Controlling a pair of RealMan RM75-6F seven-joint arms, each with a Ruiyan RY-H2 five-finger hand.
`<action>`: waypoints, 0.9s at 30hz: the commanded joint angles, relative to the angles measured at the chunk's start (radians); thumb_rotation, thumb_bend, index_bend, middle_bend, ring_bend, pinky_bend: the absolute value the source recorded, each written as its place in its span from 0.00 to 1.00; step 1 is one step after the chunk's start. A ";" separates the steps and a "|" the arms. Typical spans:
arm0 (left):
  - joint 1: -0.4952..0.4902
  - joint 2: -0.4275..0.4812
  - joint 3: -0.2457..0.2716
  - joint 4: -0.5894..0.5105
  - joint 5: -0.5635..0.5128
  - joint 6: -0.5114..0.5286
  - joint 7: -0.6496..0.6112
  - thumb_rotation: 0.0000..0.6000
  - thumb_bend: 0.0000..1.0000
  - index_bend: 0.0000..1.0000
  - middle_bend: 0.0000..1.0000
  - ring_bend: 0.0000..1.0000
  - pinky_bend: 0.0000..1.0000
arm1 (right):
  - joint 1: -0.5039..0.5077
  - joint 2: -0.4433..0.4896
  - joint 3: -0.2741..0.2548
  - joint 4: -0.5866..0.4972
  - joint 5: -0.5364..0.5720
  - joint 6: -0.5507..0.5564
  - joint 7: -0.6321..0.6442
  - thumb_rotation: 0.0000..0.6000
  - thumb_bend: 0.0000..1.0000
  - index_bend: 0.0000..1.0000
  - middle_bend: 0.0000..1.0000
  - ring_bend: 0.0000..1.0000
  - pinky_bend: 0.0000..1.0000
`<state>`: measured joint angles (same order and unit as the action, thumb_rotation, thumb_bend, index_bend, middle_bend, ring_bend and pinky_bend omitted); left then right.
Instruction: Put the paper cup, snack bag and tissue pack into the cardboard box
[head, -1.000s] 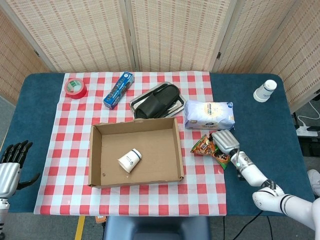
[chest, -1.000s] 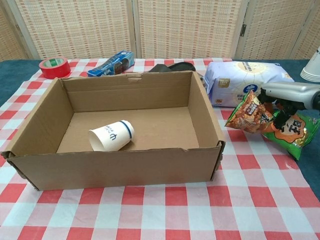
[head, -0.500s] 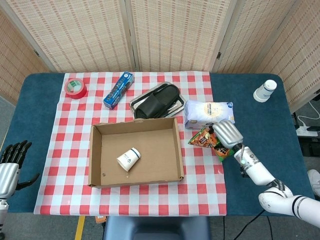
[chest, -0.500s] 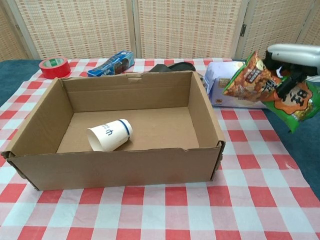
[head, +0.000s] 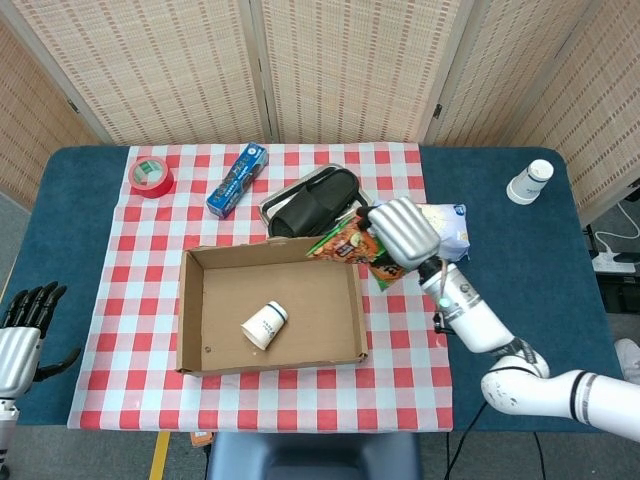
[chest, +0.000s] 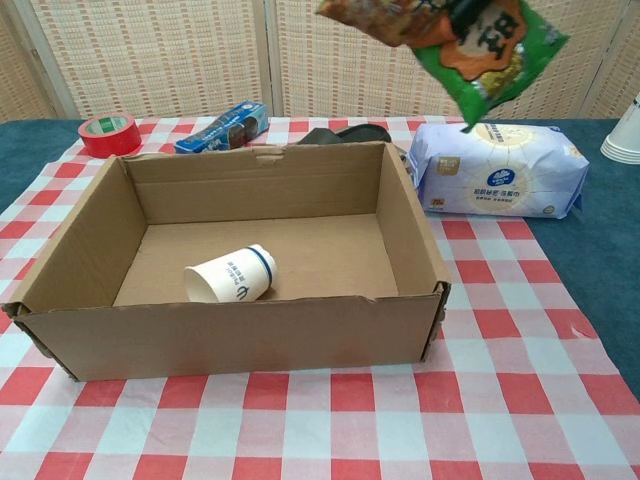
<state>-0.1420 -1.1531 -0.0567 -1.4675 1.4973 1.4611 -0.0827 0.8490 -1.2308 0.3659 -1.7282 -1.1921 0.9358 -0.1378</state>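
You've lifted the snack bag (head: 352, 243) off the tablecloth; your right hand (head: 403, 232) grips it above the cardboard box's (head: 196, 318) right rear corner. Your left hand (head: 22, 330) hangs open, holding nothing. Inside lies the paper cup (chest: 230, 276).

Bright, even light; soft shadows

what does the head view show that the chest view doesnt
Only the head view shows the silver right hand gripping the bag, the black left hand idle at the table edge, and the black pouch on its metal tray. Only the chest view shows the box's front wall. Both show the orange-green snack bag, brown cardboard box, white paper cup and white tissue pack.
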 joint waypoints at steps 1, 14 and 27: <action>0.001 0.000 -0.001 0.000 -0.001 0.002 0.000 1.00 0.22 0.00 0.00 0.00 0.00 | 0.070 -0.092 0.031 0.010 0.063 -0.021 -0.029 1.00 0.33 0.92 0.58 0.71 0.93; 0.009 0.012 -0.004 0.006 0.000 0.017 -0.039 1.00 0.22 0.00 0.00 0.00 0.00 | 0.191 -0.165 -0.040 0.049 0.162 -0.252 0.033 1.00 0.00 0.00 0.01 0.00 0.07; 0.010 0.013 -0.002 0.002 0.008 0.022 -0.037 1.00 0.22 0.00 0.00 0.00 0.00 | 0.168 -0.126 -0.044 0.015 0.157 -0.157 0.029 1.00 0.00 0.00 0.00 0.00 0.05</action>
<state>-0.1313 -1.1394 -0.0593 -1.4653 1.5053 1.4835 -0.1201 1.0194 -1.3593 0.3225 -1.7113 -1.0349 0.7761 -0.1097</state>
